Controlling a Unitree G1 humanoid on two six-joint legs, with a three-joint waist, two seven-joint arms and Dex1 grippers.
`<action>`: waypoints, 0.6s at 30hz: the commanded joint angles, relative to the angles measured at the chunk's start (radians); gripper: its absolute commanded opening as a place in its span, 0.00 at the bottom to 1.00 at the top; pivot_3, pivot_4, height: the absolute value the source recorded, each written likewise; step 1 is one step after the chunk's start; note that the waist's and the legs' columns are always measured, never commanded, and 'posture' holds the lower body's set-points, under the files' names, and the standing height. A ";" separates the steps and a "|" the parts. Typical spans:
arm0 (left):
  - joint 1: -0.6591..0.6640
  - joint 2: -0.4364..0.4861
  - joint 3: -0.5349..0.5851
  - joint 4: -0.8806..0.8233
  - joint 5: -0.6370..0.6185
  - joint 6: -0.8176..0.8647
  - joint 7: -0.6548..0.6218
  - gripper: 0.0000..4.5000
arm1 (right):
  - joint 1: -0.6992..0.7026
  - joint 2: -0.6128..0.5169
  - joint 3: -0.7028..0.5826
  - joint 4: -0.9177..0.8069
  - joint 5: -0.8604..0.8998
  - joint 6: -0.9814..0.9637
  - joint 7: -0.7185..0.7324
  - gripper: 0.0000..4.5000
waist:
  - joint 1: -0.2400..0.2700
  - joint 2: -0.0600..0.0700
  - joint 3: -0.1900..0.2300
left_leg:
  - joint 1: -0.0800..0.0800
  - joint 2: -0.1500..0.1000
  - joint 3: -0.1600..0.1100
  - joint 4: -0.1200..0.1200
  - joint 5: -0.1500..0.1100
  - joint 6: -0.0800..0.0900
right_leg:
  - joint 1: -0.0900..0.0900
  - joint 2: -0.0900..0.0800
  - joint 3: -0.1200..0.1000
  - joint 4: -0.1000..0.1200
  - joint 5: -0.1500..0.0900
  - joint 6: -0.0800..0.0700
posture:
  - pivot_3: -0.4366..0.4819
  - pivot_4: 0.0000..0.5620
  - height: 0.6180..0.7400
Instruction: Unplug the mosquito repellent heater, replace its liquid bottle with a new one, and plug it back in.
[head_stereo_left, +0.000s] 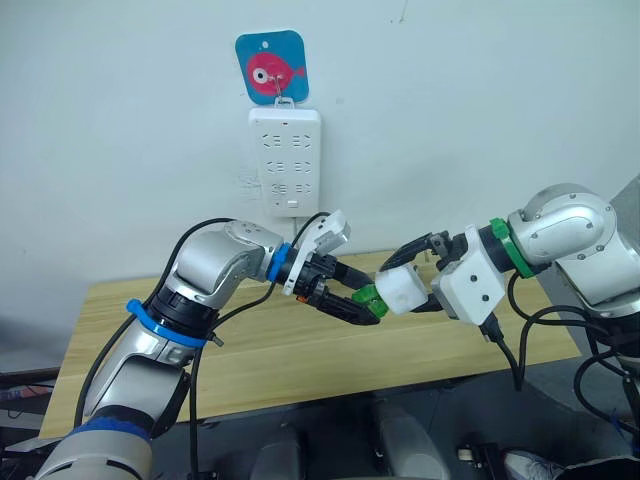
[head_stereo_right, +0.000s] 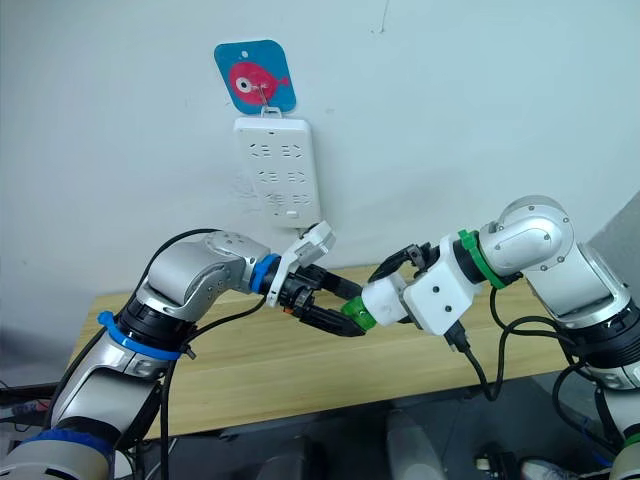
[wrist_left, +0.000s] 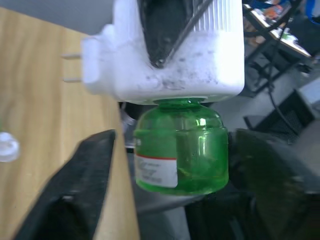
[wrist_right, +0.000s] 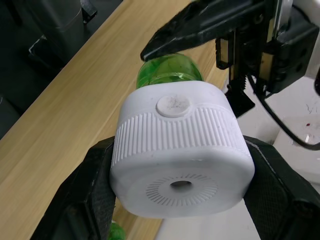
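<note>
Holding: our right tool (head_stereo_left: 415, 290) is clamped on the mosquito repellent heater (head_stereo_left: 403, 288), one black finger on each side of its white body, up in the air above the table (head_stereo_left: 260, 350).
Heater: in the right wrist view we see its ribbed side and round vent hole facing the camera; in the left wrist view its two metal prongs stick out to one side, free of any socket.
Bottle: a green liquid bottle (wrist_left: 181, 150) with a white label is seated in the heater's underside, pointing toward our left arm.
Left tool: our left tool (head_stereo_left: 358, 304) has its fingers around the green bottle; one finger looks slightly off the glass in the left wrist view, so we cannot tell whether it grips.
Table: light wood, with a second green bottle on it.
Wall: a white power strip (head_stereo_left: 284, 160) hangs upright behind the table, well apart from the heater, under a blue hook plate with a pink fish (head_stereo_left: 271, 66).
</note>
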 joint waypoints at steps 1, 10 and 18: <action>-0.008 -0.001 -0.002 -0.027 -0.005 -0.004 -0.015 0.59 | -0.015 0.003 -0.019 -0.036 0.009 0.002 0.009 0.68 | 0.000 0.000 0.000 | 0.000 0.000 0.000 0.000 0.000 0.000 | 0.000 0.000 0.000 0.000 0.000 0.000 | 0.22 0.25 0.92; 0.006 -0.022 0.013 -0.030 -0.009 0.000 0.010 0.49 | 0.013 -0.005 -0.028 -0.082 0.049 0.053 0.034 0.75 | 0.000 0.000 0.000 | 0.000 0.000 0.000 0.000 0.000 0.000 | 0.000 0.000 0.000 0.000 0.000 0.000 | 0.22 0.26 0.92; 0.065 -0.007 0.024 -0.035 0.009 -0.091 -0.001 0.49 | 0.077 -0.081 -0.081 -0.002 -0.009 -0.106 0.033 1.00 | 0.000 0.000 0.000 | 0.000 0.000 0.000 0.000 0.000 0.000 | 0.000 0.000 0.000 0.000 0.000 0.000 | 0.19 0.27 0.92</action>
